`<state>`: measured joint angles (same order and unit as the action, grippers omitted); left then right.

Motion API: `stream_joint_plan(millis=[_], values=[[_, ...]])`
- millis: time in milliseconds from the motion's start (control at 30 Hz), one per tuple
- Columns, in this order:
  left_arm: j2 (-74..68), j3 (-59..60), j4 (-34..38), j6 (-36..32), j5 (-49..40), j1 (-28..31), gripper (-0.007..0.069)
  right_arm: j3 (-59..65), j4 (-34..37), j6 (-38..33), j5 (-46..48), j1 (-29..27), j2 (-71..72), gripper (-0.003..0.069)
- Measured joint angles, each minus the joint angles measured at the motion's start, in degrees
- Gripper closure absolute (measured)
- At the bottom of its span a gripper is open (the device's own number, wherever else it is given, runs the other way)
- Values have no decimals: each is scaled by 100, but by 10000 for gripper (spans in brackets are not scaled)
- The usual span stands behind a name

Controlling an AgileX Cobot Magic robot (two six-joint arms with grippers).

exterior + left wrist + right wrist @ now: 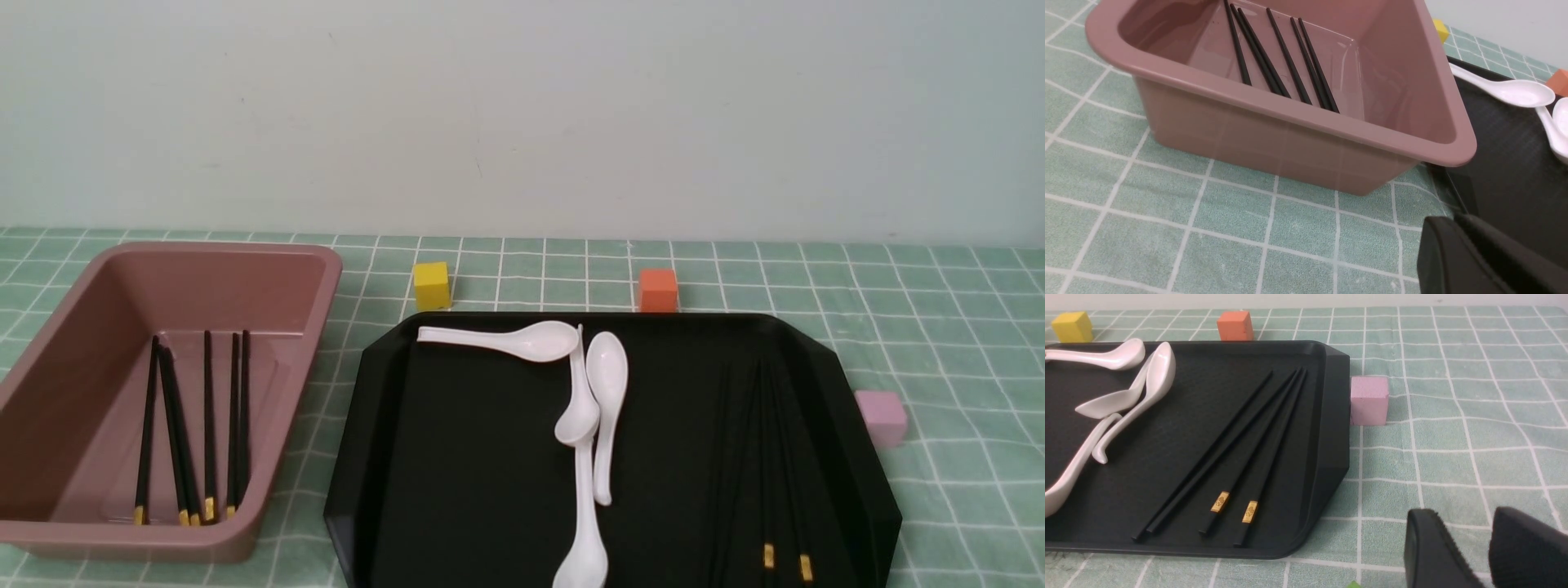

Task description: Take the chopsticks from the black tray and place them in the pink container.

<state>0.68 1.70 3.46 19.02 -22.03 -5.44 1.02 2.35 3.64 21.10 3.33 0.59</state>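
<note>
The big black tray (457, 457) fills the lower middle of the front view. The pink container (269, 269) sits at the left with six chopsticks inside. Four chopsticks (1237, 453) wait at the tray's right side. The right fingers (1425, 547) are apart, empty. The left fingers (1457, 249), I cannot tell. Pinch one stick near its middle, away from the spoons (608, 376).

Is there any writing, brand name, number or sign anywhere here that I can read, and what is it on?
No readable words, numbers or brand names in any view.
Gold bands on the chopsticks in the black tray: a small embossed mark, too small and blurred to read.
Pink container, white spoons, and the yellow cube, orange cube and pink cube: all plain, no markings.
</note>
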Motion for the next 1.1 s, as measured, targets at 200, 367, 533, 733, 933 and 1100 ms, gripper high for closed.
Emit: stream_joint_plan(millis=[200,367,533,733,933,1100], values=[[0,0,0,0,0,0,585,0,0,0,0,0,0,419],[0,0,0,0,0,0,581,0,0,0,0,0,0,419],[0,0,0,0,0,0,580,0,0,0,0,0,0,419],[0,0,0,0,0,0,575,0,0,0,0,0,0,419],[0,0,0,0,0,0,567,0,0,0,0,0,0,419],[0,0,0,0,0,0,559,0,0,0,0,0,0,419]])
